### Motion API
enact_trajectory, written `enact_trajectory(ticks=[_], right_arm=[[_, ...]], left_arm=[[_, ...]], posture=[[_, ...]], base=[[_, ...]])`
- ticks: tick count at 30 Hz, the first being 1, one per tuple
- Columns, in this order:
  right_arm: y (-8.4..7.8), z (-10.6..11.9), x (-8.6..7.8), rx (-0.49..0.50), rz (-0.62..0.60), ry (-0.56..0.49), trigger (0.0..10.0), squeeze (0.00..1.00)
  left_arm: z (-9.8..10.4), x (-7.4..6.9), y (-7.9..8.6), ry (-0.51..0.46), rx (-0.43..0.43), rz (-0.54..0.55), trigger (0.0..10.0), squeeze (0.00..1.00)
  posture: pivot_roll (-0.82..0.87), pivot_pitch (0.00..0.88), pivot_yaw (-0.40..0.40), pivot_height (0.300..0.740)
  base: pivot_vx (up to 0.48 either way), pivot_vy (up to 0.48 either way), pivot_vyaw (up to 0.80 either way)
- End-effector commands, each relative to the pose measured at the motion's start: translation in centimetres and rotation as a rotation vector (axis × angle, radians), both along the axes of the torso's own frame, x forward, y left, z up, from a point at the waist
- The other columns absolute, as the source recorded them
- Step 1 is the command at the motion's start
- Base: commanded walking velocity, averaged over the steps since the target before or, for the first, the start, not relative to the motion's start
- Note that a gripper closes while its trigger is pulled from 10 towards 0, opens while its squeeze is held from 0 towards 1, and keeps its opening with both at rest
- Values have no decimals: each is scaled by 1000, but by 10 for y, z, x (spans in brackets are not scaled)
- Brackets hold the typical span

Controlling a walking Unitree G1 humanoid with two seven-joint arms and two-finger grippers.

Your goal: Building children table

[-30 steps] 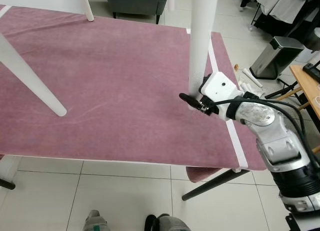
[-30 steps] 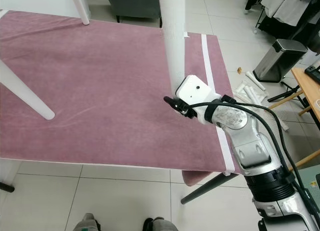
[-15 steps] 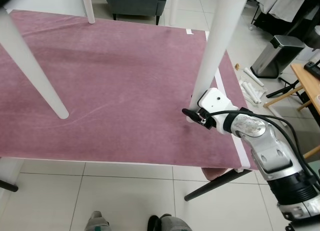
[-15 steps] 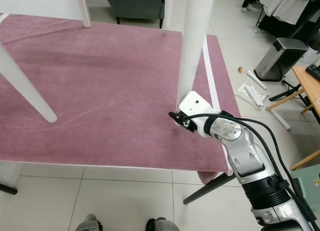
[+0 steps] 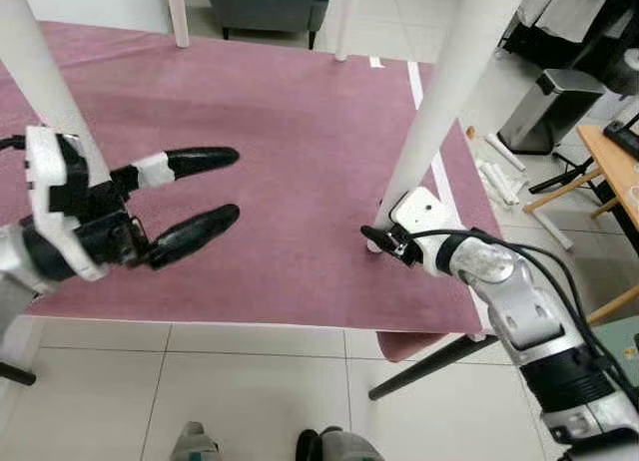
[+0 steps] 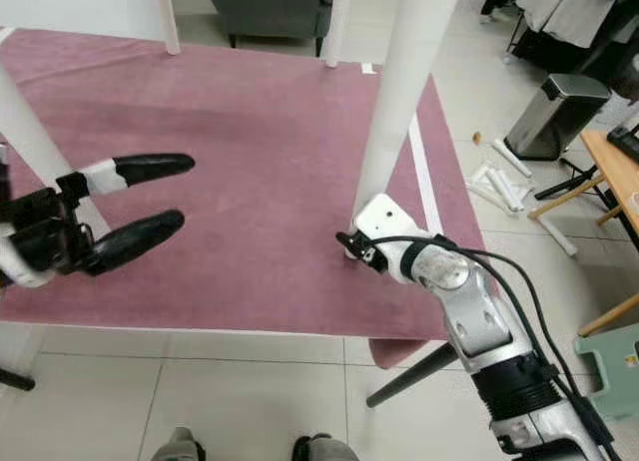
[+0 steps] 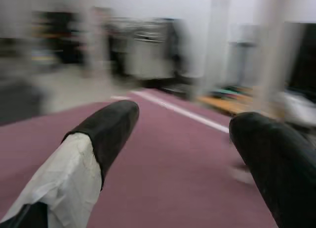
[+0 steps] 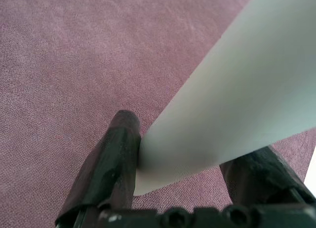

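the white table leg (image 5: pixel 439 112) is pinched at its lower tip by the right hand (image 5: pixel 384 243), and a slip is judged the main risk: the hold sits at the very end of a long tapered, smooth leg that leans away up and to the right, so its weight could lever the tip out of the fingers (image 8: pixel 116 159), or drag it across the maroon cloth on the tabletop (image 5: pixel 290 122). a second white leg (image 5: pixel 40 72) stands near the left hand (image 5: pixel 205 197) and could be knocked by it. the right arm is stretched forward and low, wrist bent inward, with the leg tip touching or just above the cloth near its white-striped right edge. the left hand is raised over the cloth's near left part, its fingers spread and holding nothing.
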State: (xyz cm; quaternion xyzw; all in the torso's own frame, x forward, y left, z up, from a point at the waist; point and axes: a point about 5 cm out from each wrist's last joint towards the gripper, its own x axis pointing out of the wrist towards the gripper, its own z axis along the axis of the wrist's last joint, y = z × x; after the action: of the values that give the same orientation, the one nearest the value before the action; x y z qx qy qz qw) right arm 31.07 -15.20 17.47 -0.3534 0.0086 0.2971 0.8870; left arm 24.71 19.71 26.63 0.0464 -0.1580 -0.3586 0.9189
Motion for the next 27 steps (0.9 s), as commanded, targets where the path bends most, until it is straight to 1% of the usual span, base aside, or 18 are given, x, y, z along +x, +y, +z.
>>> enact_trajectory(ticks=[1, 2, 7, 8, 9, 11, 17, 18, 22, 23, 26, 27], right_arm=[[-4, -26, -5, -212, -24, -7, 10000, 0], [-5, -28, -5, -184, -44, 1, 10000, 0], [-5, -33, -5, -135, -81, -3, 10000, 0], [-8, -35, -2, -121, -122, -16, 10000, 0], [-8, -35, -2, -121, -122, -16, 10000, 0], [-10, -37, 0, -110, -141, -18, 10000, 0], [-8, -36, -2, -120, -106, -32, 10000, 0], [-10, -35, -3, -132, -102, -40, 10000, 0], [-13, -36, -3, -129, -95, -29, 10000, 0], [-14, -37, -4, -123, -78, -15, 10000, 1000], [-14, -38, -5, -117, -58, 1, 10000, 1000], [-13, -39, -7, -125, -21, 12, 10000, 1000]], left_arm=[[-8, 5, 5, 29, -9, 99, 10000, 0], [-12, 8, 8, 38, -15, 142, 10000, 0], [-20, 8, 10, 75, -41, 194, 10000, 0], [-27, 6, 6, 83, -33, 198, 10000, 0], [-27, 6, 6, 83, -33, 198, 10000, 0], [-34, 4, 1, 85, -20, 198, 10000, 0], [-42, 2, -5, 97, -17, 218, 10000, 0], [-45, 1, -5, 105, -12, 224, 10000, 0], [-50, 0, -6, 117, -7, 233, 10000, 0], [-52, -1, -6, 124, -6, 236, 10000, 0], [-54, -1, -5, 131, -3, 243, 10000, 0], [-56, -1, -4, 136, -1, 248, 10000, 0]], posture=[[169, 159, -61, 740], [165, 158, -58, 740], [160, 158, -54, 740], [158, 156, -53, 740], [158, 156, -53, 740], [158, 155, -53, 740], [157, 151, -57, 740], [155, 150, -58, 740], [153, 148, -60, 740], [155, 148, -60, 740], [155, 147, -58, 740], [156, 146, -56, 740]], base=[[0, 0, 0], [0, 0, 0], [0, 0, 0], [0, 0, 0], [0, 0, 0], [0, 0, 0], [0, 0, 0], [0, 0, 0], [0, 0, 0], [0, 0, 0], [0, 0, 0], [0, 0, 0]])
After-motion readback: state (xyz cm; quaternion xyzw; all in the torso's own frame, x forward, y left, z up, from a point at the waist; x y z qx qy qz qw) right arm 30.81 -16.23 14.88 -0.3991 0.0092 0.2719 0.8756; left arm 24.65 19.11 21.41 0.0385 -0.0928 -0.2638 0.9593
